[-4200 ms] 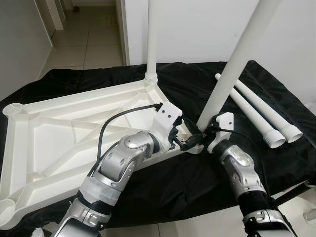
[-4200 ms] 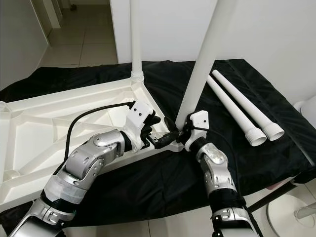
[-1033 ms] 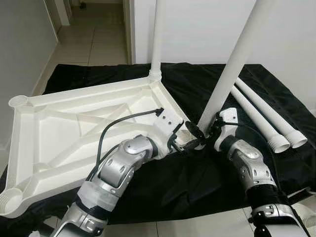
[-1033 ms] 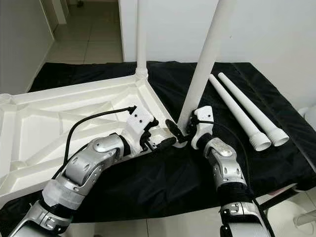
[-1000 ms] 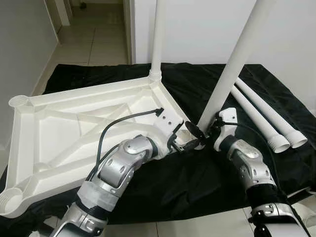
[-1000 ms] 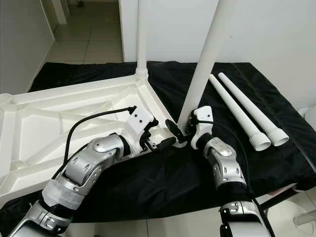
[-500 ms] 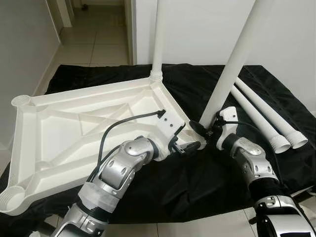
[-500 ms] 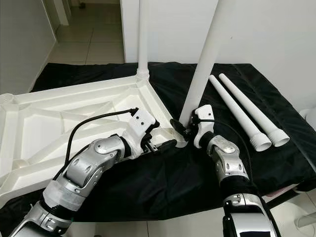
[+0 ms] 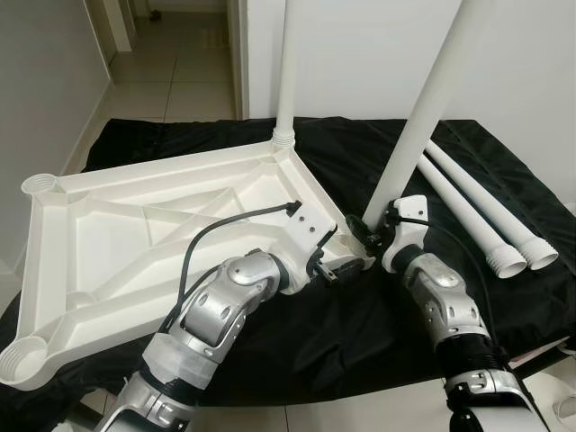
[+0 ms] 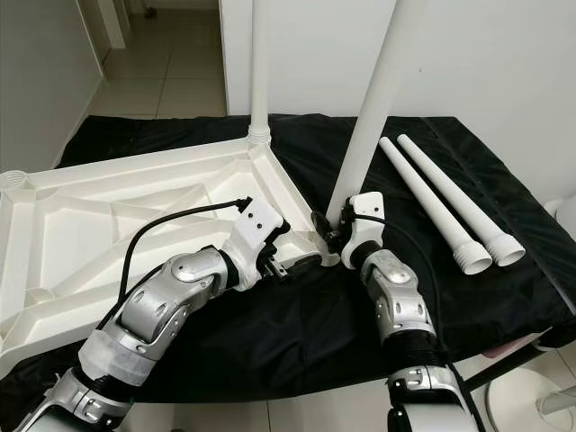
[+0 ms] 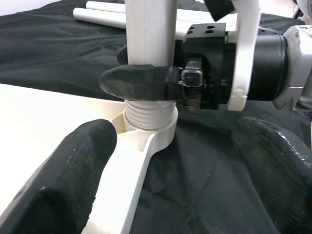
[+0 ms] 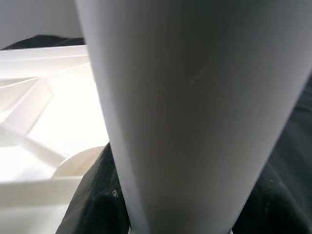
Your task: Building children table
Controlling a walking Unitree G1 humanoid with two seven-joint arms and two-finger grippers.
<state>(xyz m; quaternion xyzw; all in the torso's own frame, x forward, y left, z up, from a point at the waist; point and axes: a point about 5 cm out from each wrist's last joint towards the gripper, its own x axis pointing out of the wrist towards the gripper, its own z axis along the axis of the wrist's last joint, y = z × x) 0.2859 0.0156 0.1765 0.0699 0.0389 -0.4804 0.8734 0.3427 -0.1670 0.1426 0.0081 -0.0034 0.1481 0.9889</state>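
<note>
Right tool clamps leg base beside open left tool.

Both upright legs cut off at 12 o'clock; right end effector fingertips hidden behind nearer leg.

Head eyes look down — wrists close, perhaps sharing leg.
</note>
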